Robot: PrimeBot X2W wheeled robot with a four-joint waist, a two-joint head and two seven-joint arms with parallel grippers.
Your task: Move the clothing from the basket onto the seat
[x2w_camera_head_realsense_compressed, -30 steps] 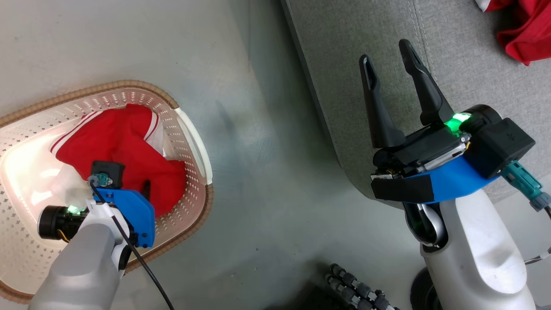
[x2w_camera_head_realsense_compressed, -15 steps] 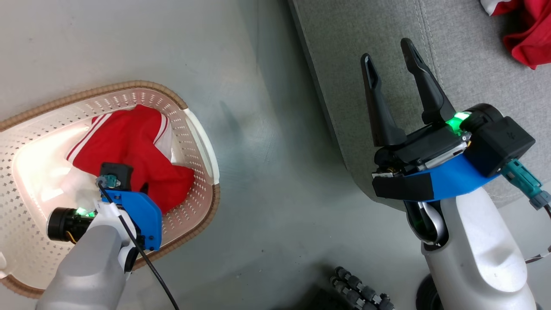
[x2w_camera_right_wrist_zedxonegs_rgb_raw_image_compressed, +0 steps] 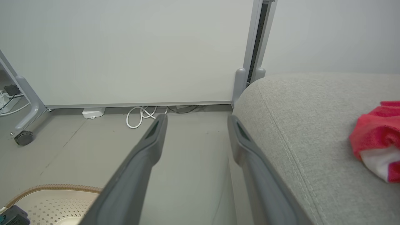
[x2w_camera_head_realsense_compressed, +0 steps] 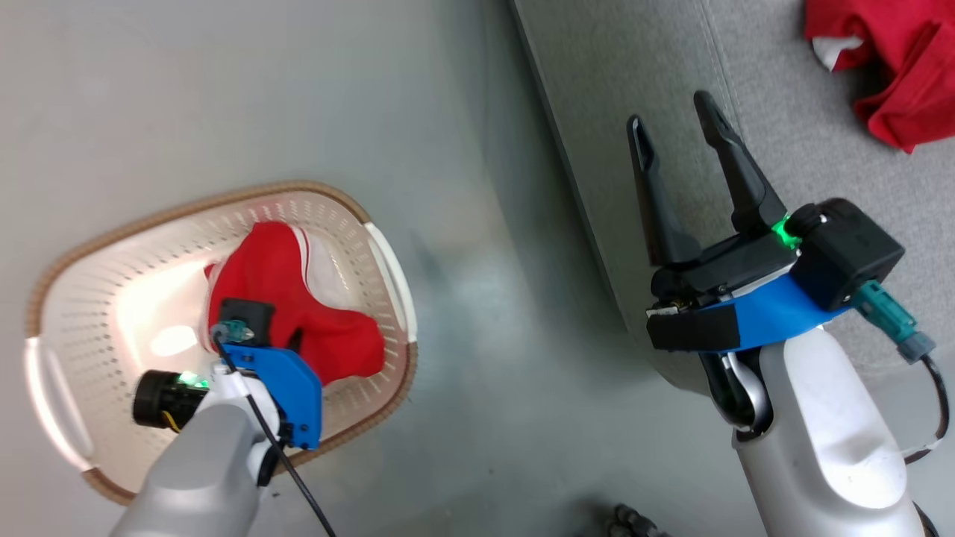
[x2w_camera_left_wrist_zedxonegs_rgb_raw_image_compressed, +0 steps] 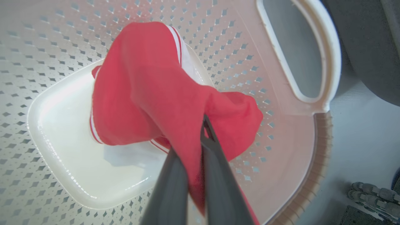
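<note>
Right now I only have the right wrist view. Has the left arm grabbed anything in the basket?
Observer: Yes. In the left wrist view the left gripper has its jaws shut on a fold of the red garment.
Operator: Lifted clear?
Observer: Not yet. In the head view it's bunched up inside the basket, within the rim.
</note>
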